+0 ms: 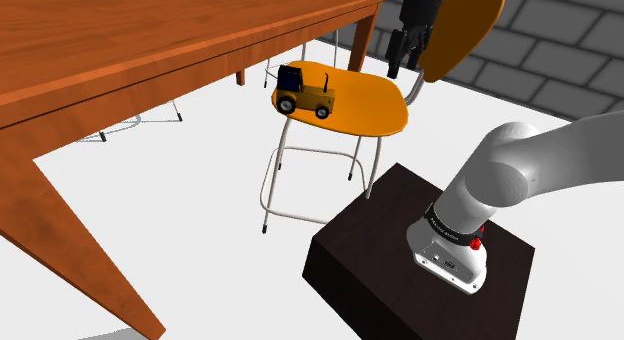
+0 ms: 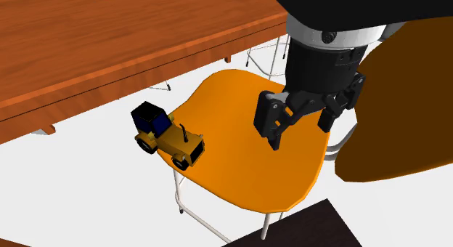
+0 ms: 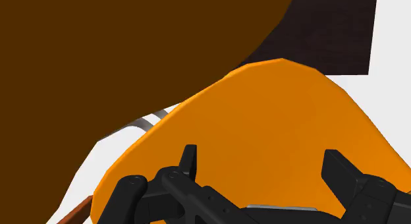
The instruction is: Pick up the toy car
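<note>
The toy car (image 1: 303, 92), a yellow tractor-like vehicle with a dark blue cab and black wheels, stands upright on the orange chair seat (image 1: 372, 100) near the seat's edge closest to the table. In the second exterior view the car (image 2: 167, 136) sits at the seat's (image 2: 239, 169) left edge. My black gripper (image 2: 299, 123) hangs open above the seat's other side, close to the chair back (image 2: 396, 115), well away from the car. Nothing is between the fingers (image 3: 190, 161). In the wrist view the gripper (image 3: 262, 165) points down at bare orange seat (image 3: 276, 117).
A large wooden table (image 1: 130, 38) overhangs the space beside the chair. The chair's orange back (image 1: 462, 26) rises right beside my hand. White metal chair legs (image 1: 275, 173) stand on a white floor. The dark stand (image 1: 370, 258) is just beside the chair.
</note>
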Robot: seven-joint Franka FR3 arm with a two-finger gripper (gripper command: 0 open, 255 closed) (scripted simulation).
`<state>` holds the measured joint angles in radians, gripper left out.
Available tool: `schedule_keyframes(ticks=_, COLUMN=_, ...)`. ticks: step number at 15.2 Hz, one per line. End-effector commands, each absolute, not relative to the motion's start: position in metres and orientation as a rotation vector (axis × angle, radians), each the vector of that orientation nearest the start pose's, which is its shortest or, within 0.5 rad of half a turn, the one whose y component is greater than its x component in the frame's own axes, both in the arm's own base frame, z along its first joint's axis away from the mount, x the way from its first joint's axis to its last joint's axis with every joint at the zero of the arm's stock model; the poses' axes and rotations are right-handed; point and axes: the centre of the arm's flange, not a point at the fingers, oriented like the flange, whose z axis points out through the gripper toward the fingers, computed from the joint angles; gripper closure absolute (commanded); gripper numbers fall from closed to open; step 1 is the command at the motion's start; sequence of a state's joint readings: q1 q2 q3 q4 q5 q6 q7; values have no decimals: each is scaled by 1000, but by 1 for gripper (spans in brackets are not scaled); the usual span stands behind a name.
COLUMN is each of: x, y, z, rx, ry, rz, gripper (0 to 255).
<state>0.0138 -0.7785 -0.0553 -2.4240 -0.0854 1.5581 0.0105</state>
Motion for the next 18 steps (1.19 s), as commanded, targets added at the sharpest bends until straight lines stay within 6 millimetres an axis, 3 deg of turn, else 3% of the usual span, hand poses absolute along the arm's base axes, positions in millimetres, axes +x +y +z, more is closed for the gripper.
schedule_keyframes(ticks=1, x=304, y=-26, z=555, rx=-3184, ry=50, rz=141, gripper=0)
schedule_keyframes(ticks=16, x=407, y=143, z=567, rx=-3153, ry=-12, rz=207, gripper=0)
schedule_keyframes(ticks=18, x=407, y=143, z=562, rx=-3152, ry=-12, rz=207, gripper=0)
